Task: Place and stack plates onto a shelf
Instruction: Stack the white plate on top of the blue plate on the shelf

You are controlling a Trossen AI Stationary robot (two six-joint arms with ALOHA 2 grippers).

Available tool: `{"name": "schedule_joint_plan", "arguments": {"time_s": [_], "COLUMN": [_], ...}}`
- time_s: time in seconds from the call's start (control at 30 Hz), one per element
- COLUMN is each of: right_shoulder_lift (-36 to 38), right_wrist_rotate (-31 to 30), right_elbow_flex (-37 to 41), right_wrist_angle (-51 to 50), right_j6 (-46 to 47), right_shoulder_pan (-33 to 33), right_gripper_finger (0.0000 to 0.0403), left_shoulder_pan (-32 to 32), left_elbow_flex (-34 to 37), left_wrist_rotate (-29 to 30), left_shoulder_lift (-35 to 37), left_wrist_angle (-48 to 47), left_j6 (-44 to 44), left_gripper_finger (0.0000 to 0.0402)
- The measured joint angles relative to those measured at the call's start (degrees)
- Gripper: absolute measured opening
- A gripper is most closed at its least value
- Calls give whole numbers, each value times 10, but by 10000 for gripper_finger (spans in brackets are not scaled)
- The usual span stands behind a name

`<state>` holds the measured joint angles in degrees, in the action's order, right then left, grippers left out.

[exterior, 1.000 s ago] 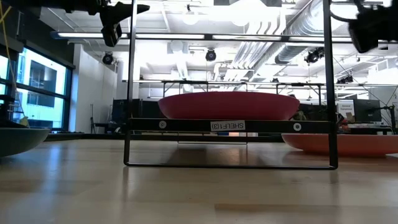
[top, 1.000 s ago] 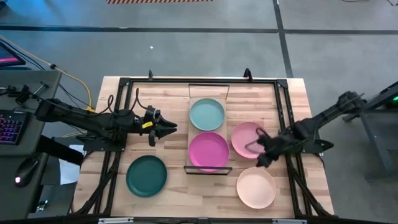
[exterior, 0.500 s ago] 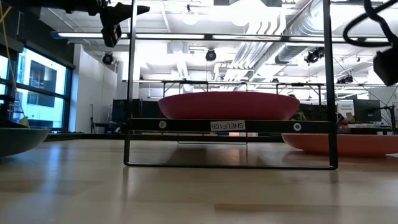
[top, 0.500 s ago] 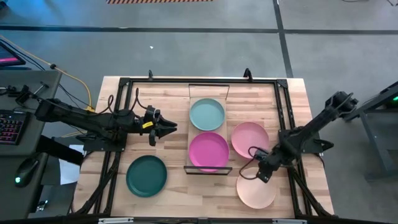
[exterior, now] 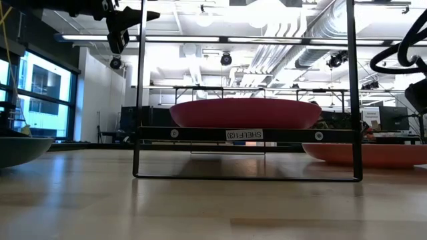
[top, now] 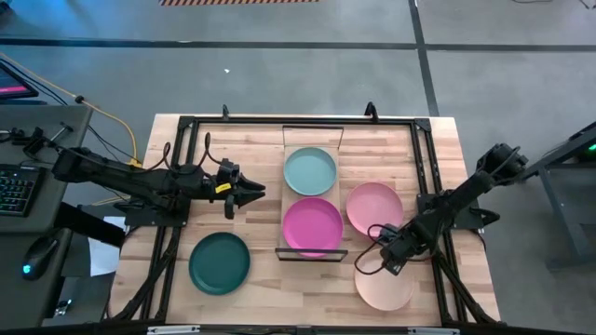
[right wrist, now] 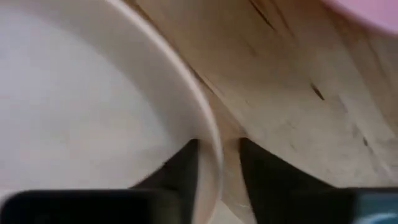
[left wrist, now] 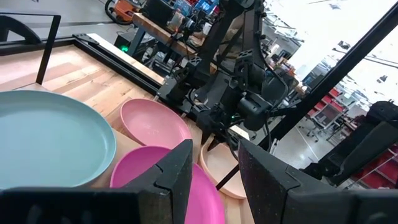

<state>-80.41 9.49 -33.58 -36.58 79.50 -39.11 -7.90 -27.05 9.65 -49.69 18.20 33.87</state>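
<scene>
The pale teal plate (top: 310, 171) and the magenta plate (top: 313, 226) lie one behind the other on the light wood shelf (top: 313, 137). On the tabletop rest the light pink plate (top: 372, 203) right of the shelf, the cream plate (top: 384, 287) nearer, and the dark green plate (top: 220, 263) at near left. My right gripper (top: 389, 262) is open, low at the cream plate's far rim (right wrist: 208, 134), one finger inside and one outside. My left gripper (top: 259, 191) hovers open, left of the shelf. My right gripper straddles the cream plate's far rim, slanting down from the table's far right side, one finger (right wrist: 183, 163) over the plate's inside and the other over the tabletop outside. I cannot tell whether either finger touches the rim. The plate lies flat on the table.
A black tube frame (top: 186, 130) runs around the tabletop, with uprights near both arms. The shelf's thin wire frame (exterior: 247, 135) stands above the board. Bare wood lies between the dark green plate and the shelf. A desk with a keyboard (top: 14, 191) is left of the table.
My right gripper has moved from above the light pink plate toward the table's near edge and down, ending at the cream plate's far rim. The plates have stayed where they were.
</scene>
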Motion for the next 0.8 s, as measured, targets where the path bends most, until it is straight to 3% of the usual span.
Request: {"name": "schedule_joint_plan", "arguments": {"time_s": [0.13, 0.43, 0.8], "right_shoulder_lift": [9, 96, 291], "right_wrist_rotate": [5, 32, 115], "right_elbow_flex": [2, 5, 4], "right_wrist_angle": [0, -18, 34], "right_j6": [0, -22, -42], "right_shoulder_pan": [0, 6, 15], "right_gripper_finger": [15, 1, 0], "left_shoulder_pan": [0, 0, 0], "left_elbow_flex": [0, 0, 0], "left_wrist_rotate": [0, 4, 4], "left_shoulder_lift": [0, 0, 0], "left_wrist_angle": [0, -3, -4], "left_j6": [0, 0, 0], "left_gripper_finger": [119, 119, 119]}}
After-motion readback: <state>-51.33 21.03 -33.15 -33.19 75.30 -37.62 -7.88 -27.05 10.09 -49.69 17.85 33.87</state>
